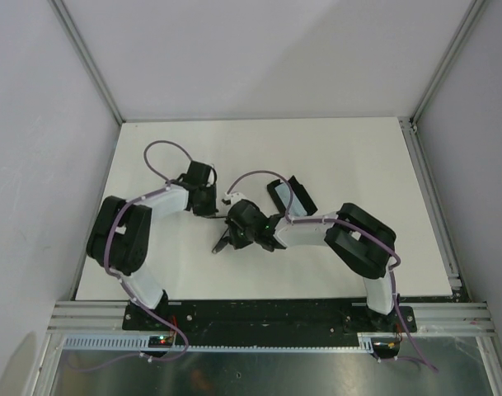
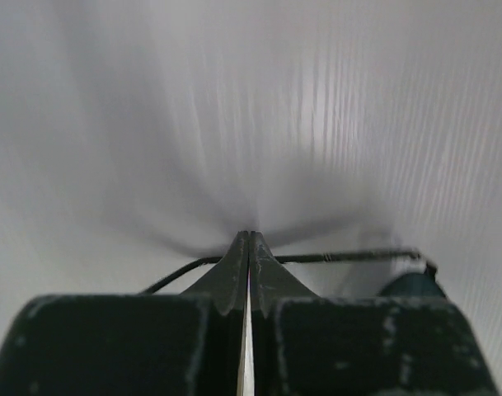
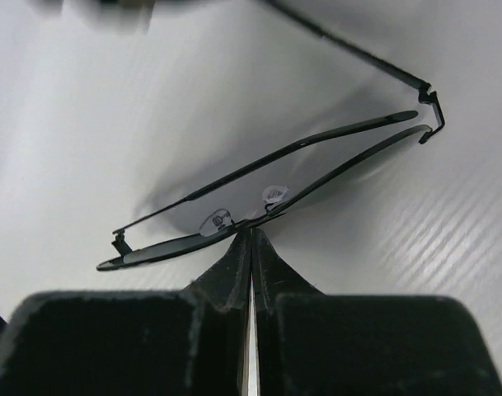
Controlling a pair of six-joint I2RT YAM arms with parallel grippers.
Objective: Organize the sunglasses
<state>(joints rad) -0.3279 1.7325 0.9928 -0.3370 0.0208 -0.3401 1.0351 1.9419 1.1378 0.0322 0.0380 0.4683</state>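
The sunglasses (image 3: 316, 165) hang edge-on above the white table, nose pads toward the right wrist camera. My right gripper (image 3: 251, 233) is shut on their bridge. One thin temple arm (image 3: 349, 49) is swung out from its hinge and runs up and left out of the right wrist view. In the left wrist view that thin black temple arm (image 2: 341, 257) crosses my left gripper (image 2: 249, 235), which is shut on it. From above, the left gripper (image 1: 210, 209) and right gripper (image 1: 232, 233) sit close together at mid-table, with the sunglasses (image 1: 221, 243) dark and small between them.
A black case (image 1: 293, 196) lies open just behind the right arm's forearm. The white table (image 1: 358, 157) is bounded by grey walls on the left, back and right, with an aluminium rail (image 1: 432, 198) along its right edge.
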